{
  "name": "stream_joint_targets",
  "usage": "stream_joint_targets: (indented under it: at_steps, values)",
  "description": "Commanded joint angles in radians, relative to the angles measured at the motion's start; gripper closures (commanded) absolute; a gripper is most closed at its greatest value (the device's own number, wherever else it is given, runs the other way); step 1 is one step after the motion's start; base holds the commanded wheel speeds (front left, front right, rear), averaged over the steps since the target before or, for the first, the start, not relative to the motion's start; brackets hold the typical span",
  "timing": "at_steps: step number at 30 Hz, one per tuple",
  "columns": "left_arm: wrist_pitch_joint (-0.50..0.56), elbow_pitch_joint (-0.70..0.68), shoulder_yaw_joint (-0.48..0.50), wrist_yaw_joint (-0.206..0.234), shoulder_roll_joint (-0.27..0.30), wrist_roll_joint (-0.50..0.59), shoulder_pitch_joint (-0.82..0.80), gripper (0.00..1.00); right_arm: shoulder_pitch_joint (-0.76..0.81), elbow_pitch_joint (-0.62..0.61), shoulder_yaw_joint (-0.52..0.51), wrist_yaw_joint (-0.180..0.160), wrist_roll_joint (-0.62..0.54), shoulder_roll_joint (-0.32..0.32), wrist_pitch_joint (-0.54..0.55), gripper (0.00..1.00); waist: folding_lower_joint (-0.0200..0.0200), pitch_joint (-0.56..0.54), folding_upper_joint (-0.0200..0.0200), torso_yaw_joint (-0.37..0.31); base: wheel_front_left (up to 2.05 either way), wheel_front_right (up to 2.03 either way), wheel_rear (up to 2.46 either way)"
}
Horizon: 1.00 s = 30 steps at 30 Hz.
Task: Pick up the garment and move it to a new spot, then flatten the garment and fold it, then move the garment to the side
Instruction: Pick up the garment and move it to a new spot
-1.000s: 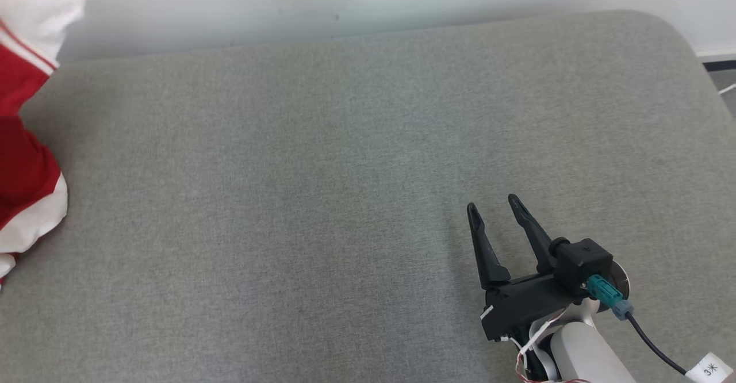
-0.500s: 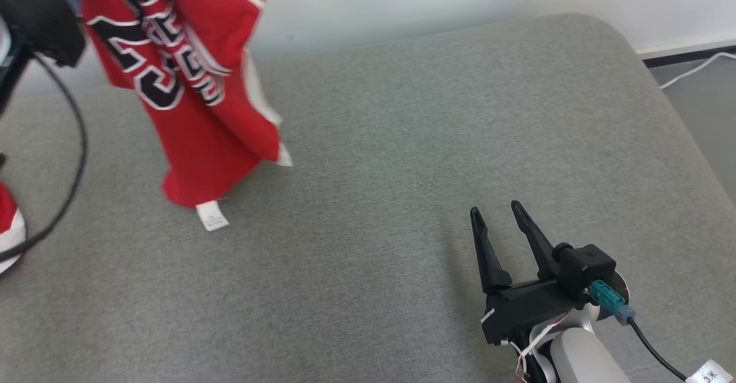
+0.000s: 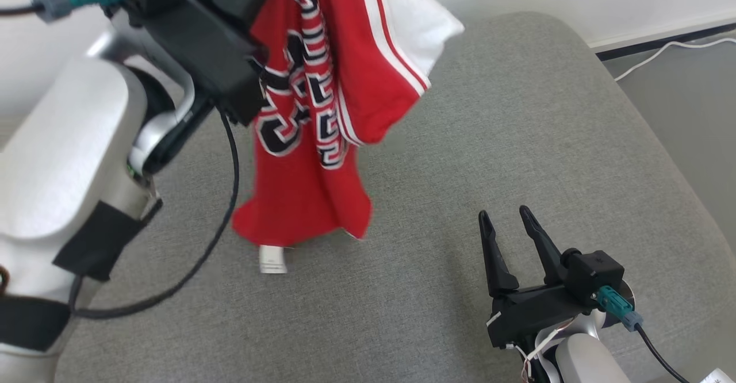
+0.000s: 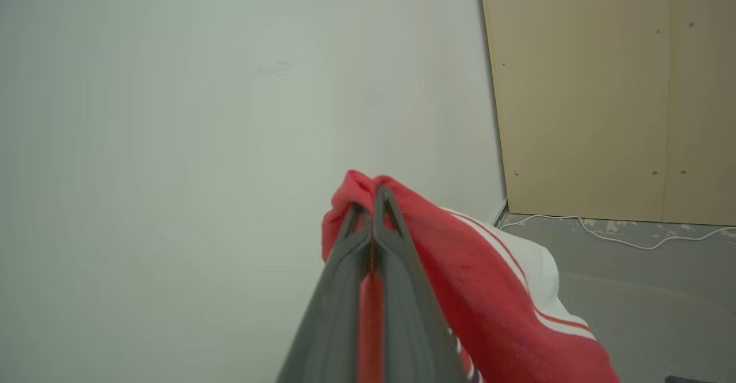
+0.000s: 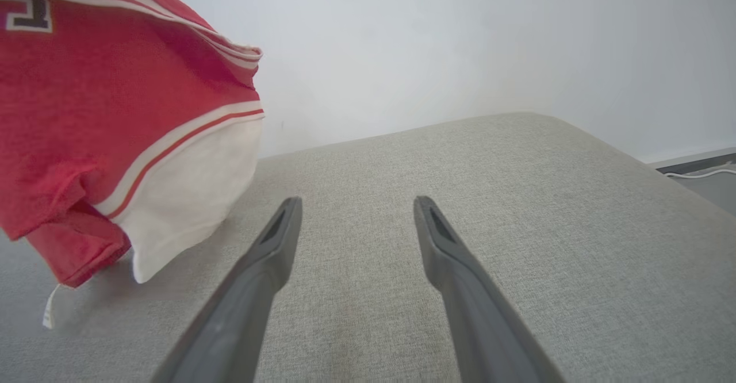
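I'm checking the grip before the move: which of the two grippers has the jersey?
The left gripper, shut on a fold of the red jersey hanging over the grey cushion. The right gripper stands open and empty.

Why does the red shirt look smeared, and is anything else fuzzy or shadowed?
Head view: the red jersey is smeared along its hem, probably motion blur. Left wrist view: the left gripper looks soft near the lens. Right wrist view: even light, a faint shadow on the grey cushion beneath the jersey.
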Motion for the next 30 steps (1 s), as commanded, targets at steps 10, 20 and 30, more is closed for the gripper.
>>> stream_joint_targets:
  at_steps: [10,20,30]
  values:
    - [-0.082,-0.036,0.01,0.065,0.053,-0.056,0.264,1.0,0.011,0.002,-0.015,0.001,-0.014,0.003,-0.003,0.0,0.0,0.016,0.0,0.072,0.0,0.0,0.0]
    - [-0.242,0.162,-0.064,0.03,-0.044,-0.031,0.338,1.0,-0.012,0.025,0.012,0.001,-0.011,0.003,-0.003,0.0,0.0,0.017,0.0,0.076,0.0,0.0,0.0]
    - [-0.32,0.345,-0.1,0.0,-0.132,-0.005,0.269,1.0,0.0,0.027,0.003,0.001,-0.009,0.003,-0.003,0.0,0.0,0.029,0.0,0.02,0.0,0.0,0.0]
